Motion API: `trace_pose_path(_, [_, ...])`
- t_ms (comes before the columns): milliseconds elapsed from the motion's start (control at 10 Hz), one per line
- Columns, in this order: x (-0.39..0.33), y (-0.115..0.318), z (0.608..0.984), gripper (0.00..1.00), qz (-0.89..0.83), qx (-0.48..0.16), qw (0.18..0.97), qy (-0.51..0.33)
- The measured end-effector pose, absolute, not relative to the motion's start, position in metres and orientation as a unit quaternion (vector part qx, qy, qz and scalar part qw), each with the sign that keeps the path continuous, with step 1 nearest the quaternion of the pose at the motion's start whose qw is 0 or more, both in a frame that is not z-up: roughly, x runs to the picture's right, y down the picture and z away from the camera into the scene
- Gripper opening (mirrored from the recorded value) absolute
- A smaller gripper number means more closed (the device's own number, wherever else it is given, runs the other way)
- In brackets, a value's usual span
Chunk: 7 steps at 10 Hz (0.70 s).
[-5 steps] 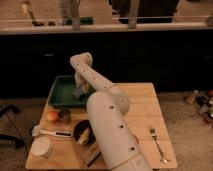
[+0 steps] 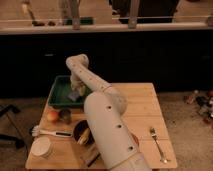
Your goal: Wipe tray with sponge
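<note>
End effector is down inside the tray, at the end of the forearm dropping from the elbow; it is pressed together, can't tell whether it is pinching anything, b/c the wrist covers it. The sponge, a bluish-grey patch, lies on the tray floor right at the tip, toward the tray's right half; touching vs. just under, can't tell. Risks, as judgement: if the hold on the sponge is loose, a sweep could leave it behind or skid it into the sloping wall. Too much downward push prob. drags the whole tray across the tabletop, since nothing pins it. The tray's front rim sits near an orange fruit and a small dark can, so a shove toward the front could knock them. Further out, the dark bowl lies close to the thick upper arm and could get swept if it swings low. The fork is near the upper arm too, some risk. Brands/labels/writing: none readable anywhere.
</note>
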<state>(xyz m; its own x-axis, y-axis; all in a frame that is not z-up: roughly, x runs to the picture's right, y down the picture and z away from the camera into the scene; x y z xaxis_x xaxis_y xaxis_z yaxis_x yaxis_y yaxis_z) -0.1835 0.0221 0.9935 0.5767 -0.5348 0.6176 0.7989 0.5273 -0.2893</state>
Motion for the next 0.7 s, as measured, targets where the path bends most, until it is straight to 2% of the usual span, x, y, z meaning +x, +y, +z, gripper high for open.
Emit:
trace_pose_path(300, [-0.177, 0.036, 0.977, 0.01, -0.399, -0.288, 0.837, -0.239])
trace_pose_path(700, [-0.150, 0.029, 0.978, 0.01, -0.382, -0.291, 0.850, -0.217])
